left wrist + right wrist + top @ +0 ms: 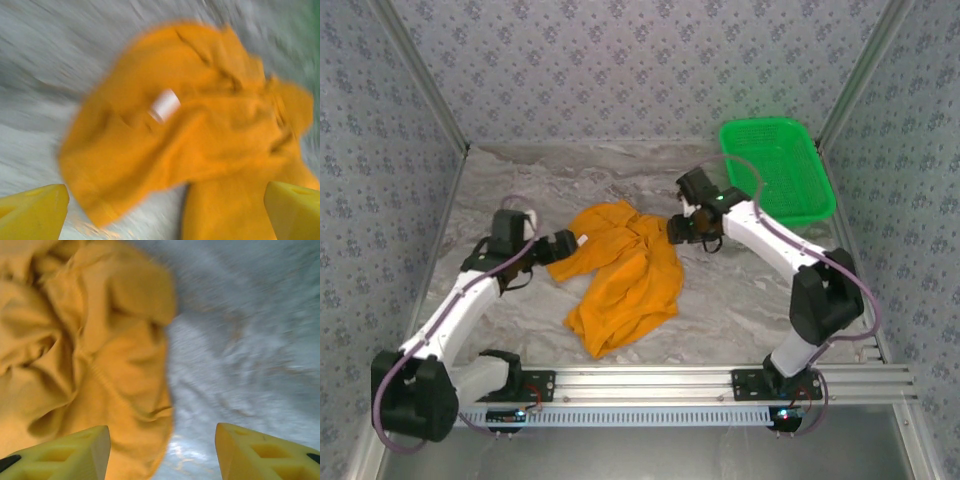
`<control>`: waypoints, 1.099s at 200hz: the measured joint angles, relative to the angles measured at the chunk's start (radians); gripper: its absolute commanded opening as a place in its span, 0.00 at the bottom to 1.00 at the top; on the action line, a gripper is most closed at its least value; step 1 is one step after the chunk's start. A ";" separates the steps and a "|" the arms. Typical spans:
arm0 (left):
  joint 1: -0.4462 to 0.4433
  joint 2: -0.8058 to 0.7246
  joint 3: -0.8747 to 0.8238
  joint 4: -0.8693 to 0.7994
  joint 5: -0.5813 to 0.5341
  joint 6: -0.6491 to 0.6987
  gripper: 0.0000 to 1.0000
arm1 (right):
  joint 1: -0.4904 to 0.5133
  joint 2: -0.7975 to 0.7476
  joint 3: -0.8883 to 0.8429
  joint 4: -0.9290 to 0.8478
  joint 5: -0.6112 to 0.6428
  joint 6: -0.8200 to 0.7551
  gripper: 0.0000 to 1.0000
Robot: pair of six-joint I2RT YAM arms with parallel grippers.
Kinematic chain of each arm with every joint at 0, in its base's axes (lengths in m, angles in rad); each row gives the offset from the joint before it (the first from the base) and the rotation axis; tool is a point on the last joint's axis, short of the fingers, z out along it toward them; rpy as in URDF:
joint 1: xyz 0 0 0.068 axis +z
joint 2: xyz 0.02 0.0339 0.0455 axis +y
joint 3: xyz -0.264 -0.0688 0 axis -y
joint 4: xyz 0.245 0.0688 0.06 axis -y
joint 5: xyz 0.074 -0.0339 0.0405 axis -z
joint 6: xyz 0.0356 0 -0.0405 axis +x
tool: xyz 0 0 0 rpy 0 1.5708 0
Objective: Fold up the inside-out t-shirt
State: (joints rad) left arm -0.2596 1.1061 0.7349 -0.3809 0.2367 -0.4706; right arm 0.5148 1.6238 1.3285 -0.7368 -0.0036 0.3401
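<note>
The orange t-shirt (623, 272) lies crumpled in a heap on the grey marbled table (740, 300). No chest print shows on it. My left gripper (563, 246) is at the shirt's left edge, fingers spread wide. In the left wrist view the open gripper (165, 220) hovers over the shirt (200, 125), and a small white tag (164, 105) shows on the cloth. My right gripper (677, 228) is at the shirt's upper right edge. In the right wrist view it (162, 455) stands open above the shirt's edge (85, 350), gripping nothing.
A green mesh basket (778, 170) stands at the back right, behind the right arm. Patterned walls close in the table on three sides. Bare tabletop (250, 340) lies to the shirt's right and behind it.
</note>
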 measured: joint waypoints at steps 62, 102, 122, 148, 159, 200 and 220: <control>-0.294 0.065 0.008 -0.168 0.101 0.008 0.92 | 0.123 -0.150 -0.269 0.125 -0.237 0.014 0.59; -0.406 0.116 -0.069 -0.172 0.123 -0.073 0.85 | 0.248 -0.124 -0.465 0.171 -0.307 0.090 0.59; -0.442 0.110 -0.069 -0.182 0.115 -0.098 0.90 | 0.275 -0.121 -0.475 0.214 -0.296 0.093 0.54; -0.528 0.080 -0.069 -0.205 0.105 -0.138 0.88 | 0.306 -0.090 -0.478 0.279 -0.259 0.099 0.28; -0.564 0.087 -0.069 -0.211 0.099 -0.163 0.87 | 0.311 -0.073 -0.483 0.298 -0.235 0.102 0.18; -0.640 0.124 -0.072 -0.241 0.027 -0.223 0.53 | 0.310 -0.098 -0.502 0.322 -0.150 0.145 0.00; -0.640 0.125 -0.056 -0.293 -0.019 -0.219 0.33 | 0.305 -0.186 -0.490 0.306 -0.126 0.159 0.00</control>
State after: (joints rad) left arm -0.8997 1.2312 0.6785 -0.6743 0.2180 -0.6895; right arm 0.8196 1.4376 0.8383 -0.4305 -0.1291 0.4988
